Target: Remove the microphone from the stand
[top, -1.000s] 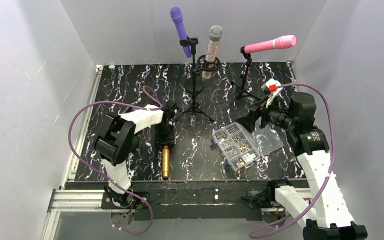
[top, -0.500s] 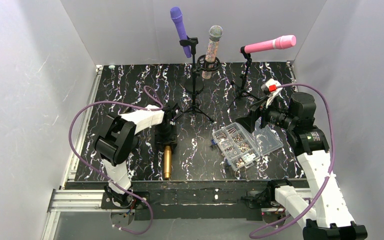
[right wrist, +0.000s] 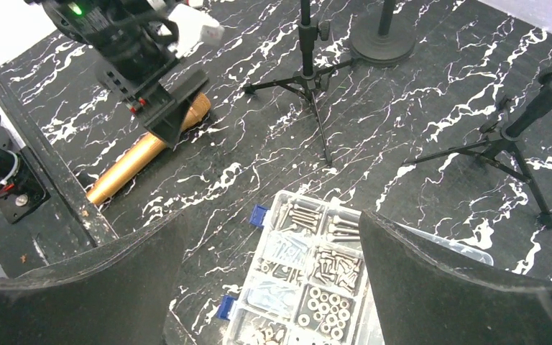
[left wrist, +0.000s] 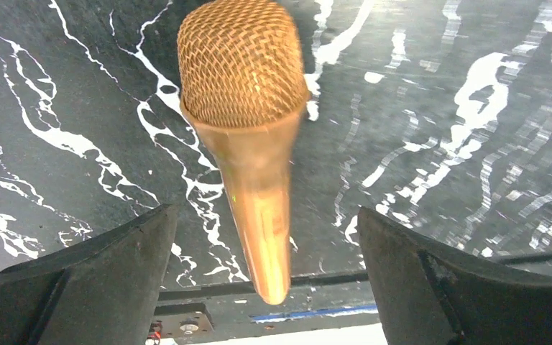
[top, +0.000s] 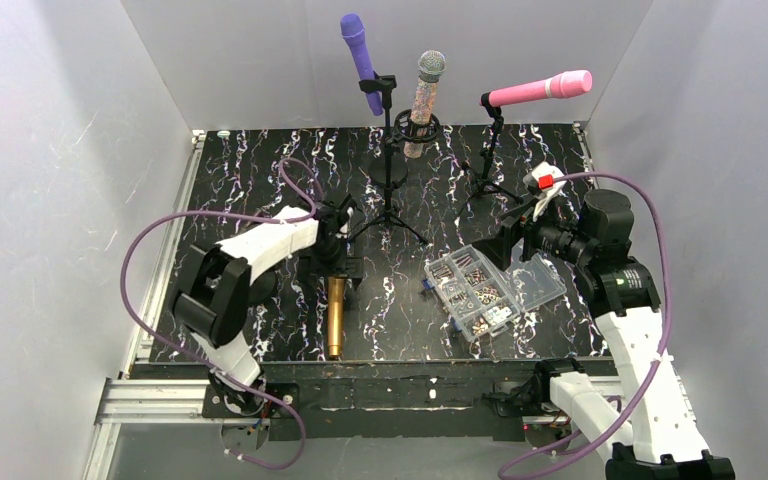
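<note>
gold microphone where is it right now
Top view: the gold microphone lies flat on the table, left side near the front edge, its head under the open left fingers, with the parts box to its right.

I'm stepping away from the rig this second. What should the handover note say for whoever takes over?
Left gripper: open, jaws on either side of the gold microphone, not gripping it.
Right gripper: open, empty, above the clear parts box.
Things: the gold microphone lies flat on the table near the front edge, in no stand. The purple microphone, silver microphone and pink microphone sit in stands at the back.
Done: the gold microphone is down and free of the gripper.
Left: lift the left arm clear. I cannot tell whether another microphone should come off.
</note>
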